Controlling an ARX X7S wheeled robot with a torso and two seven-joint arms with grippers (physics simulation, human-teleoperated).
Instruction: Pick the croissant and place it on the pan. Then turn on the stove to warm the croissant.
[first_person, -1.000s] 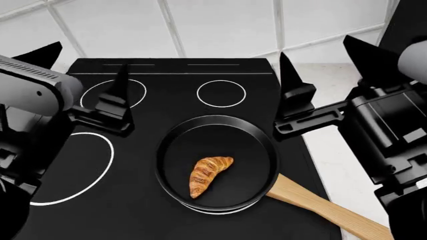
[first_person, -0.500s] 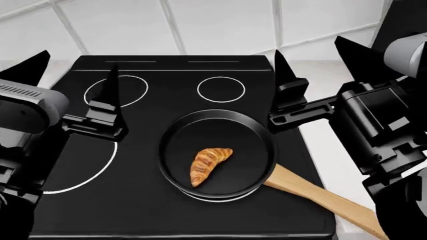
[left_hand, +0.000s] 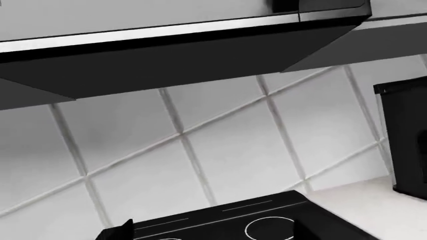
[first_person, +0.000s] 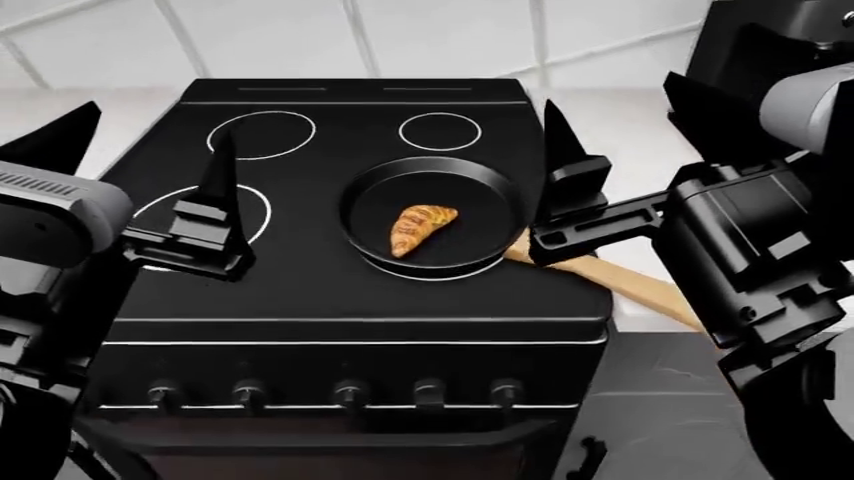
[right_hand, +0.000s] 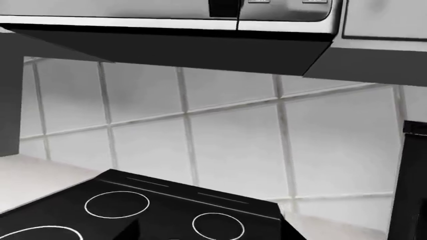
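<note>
Looked down on a large black freestanding stove (first_person: 347, 290) with four white-ringed burners, backed by a white tiled wall (first_person: 400, 30). Found the round black shallow frying pan (first_person: 387, 205) parked on the near right burner, its long light wooden handle (first_person: 627, 285) running off toward the right arm. Spotted the small golden-brown ridged croissant (first_person: 422, 228) lying inside the pan, near its middle, touched by nothing. Judged the placing step done and the stove step now in hand. Saw the left gripper (first_person: 140, 170) hanging over the stove's left side, fingers spread wide and empty. Saw the right gripper (first_person: 634, 125) just beside the pan's right edge, likewise spread and empty. Picked out the row of small black knobs (first_person: 350, 392) on the front panel, well below both grippers. Reckoned the next move called for lowering one arm to that row and twisting a knob; could not tell which knob matched the pan's burner.
</note>
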